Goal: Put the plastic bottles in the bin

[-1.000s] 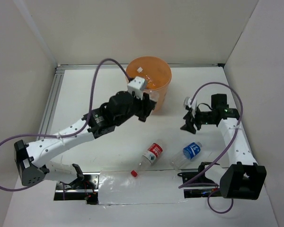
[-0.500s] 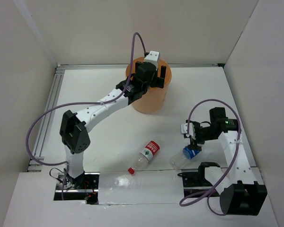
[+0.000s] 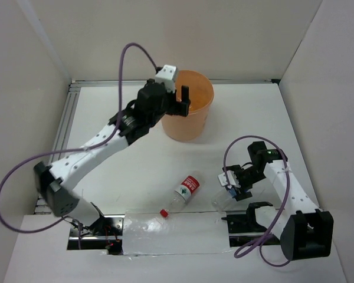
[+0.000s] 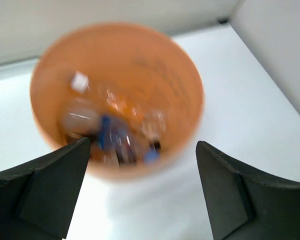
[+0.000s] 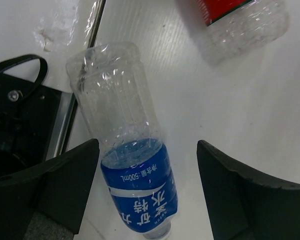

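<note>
Left gripper (image 4: 142, 148) hangs spread and empty over the bin (image 3: 192, 127) at 12 o'clock. Right gripper (image 5: 146, 146), unclenched, straddles the blue-label bottle (image 5: 127, 150) at 5 o'clock. Closing on it likely comes next; 1 red-label bottle (image 3: 186, 191) waits at 6 o'clock.

In my left wrist view the bin (image 4: 190, 85) and the bottles (image 4: 115, 137) inside it are blurred; I cannot count them. My right wrist view cuts off the red-label bottle (image 5: 240, 20) at the top edge and the blue-label bottle (image 5: 127, 150) at its cap end.
</note>
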